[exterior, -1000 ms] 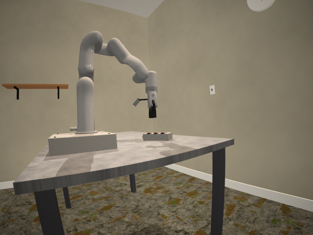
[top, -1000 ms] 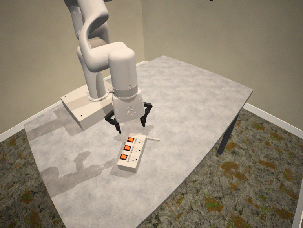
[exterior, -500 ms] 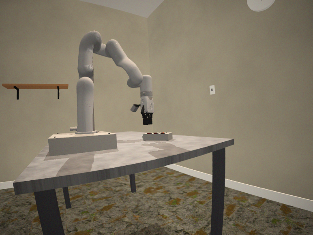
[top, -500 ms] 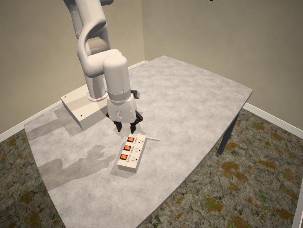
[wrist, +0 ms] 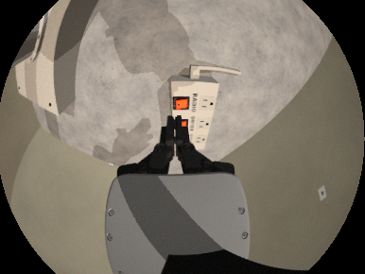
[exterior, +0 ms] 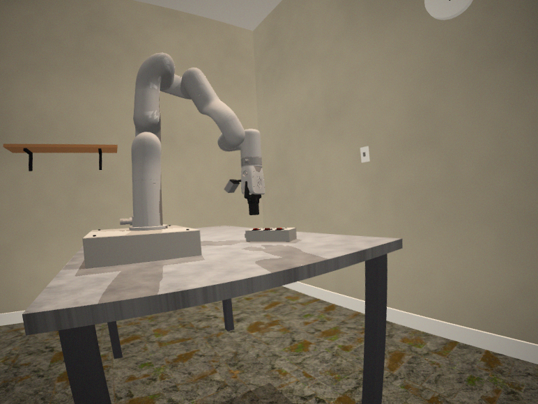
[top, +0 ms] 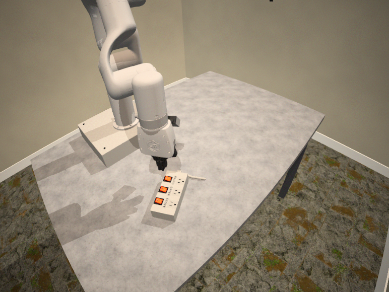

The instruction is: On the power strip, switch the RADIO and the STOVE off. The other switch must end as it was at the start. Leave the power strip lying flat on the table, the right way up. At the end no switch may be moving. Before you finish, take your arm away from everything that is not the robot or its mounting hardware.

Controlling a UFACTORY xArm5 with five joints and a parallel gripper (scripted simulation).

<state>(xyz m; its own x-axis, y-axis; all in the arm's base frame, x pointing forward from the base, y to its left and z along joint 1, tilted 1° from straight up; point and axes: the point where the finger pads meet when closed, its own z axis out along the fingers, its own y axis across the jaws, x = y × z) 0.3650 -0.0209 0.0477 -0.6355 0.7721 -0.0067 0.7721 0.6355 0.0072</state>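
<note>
Lying flat and face up on the desk (top: 239, 131), the power strip (top: 170, 196) runs its long axis from the arm's base side toward the near desk edge in the top view, with its cord (top: 196, 177) leaving the end nearest the arm. Three orange-lit switches (top: 163, 189) sit in a row down its left side; the printed labels beside them are too small to read with confidence here. The end effector (top: 161, 164) hangs just above and beside the cord end, its black fingers pressed together with nothing between them.

From the exterior view the power strip (exterior: 270, 234) is seen side-on, low and level on the desk (exterior: 226, 269), its switches only red specks on top. The end effector (exterior: 254, 208) points straight down above its left end, clear of it; the fingers merge into one dark block.

In the wrist view the power strip (wrist: 194, 112) points away up the frame, cord (wrist: 210, 71) at the far end. The closed fingertips cover part of the second switch, and the nearer end of the strip is partly hidden behind the fingers. One lit switch (wrist: 182, 103) shows fully
</note>
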